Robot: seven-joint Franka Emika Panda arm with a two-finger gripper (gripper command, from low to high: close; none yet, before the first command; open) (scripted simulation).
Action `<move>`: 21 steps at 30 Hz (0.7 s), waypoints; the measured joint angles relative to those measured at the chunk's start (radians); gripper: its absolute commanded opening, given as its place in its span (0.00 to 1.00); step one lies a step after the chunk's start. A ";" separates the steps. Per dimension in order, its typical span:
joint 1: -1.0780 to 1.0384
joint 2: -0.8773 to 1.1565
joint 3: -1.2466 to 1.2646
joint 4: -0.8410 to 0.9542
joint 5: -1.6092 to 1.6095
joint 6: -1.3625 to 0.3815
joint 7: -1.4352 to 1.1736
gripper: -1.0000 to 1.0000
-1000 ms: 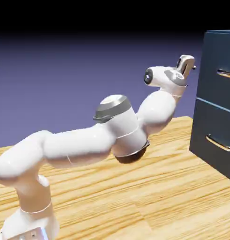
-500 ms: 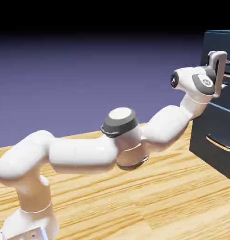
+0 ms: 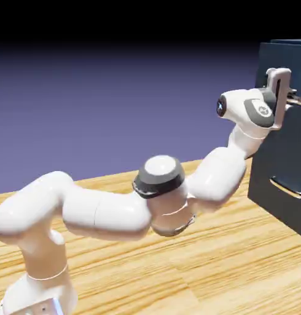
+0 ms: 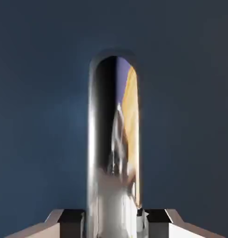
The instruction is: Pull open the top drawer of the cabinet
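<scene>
Wood-grain desk point(image 3: 226, 258), violet backdrop: cabinet point(image 3: 282, 184) at frame right.
Top drawer point(image 3: 294, 132) upper right; its silver handle point(image 4: 113, 148) runs between gripper point(image 3: 288, 98) fingertips point(image 4: 69, 218), clamped tight on it. White arm reaches from lower left.

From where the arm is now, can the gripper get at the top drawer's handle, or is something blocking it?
Yes, it looks already there. In the hand view the silver bar handle runs between the two fingertips, which look shut on it. In the exterior view the gripper is up against the top drawer, nothing between them.
</scene>
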 measured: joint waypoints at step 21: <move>-0.457 0.046 0.071 -0.761 0.031 -0.303 0.124 0.00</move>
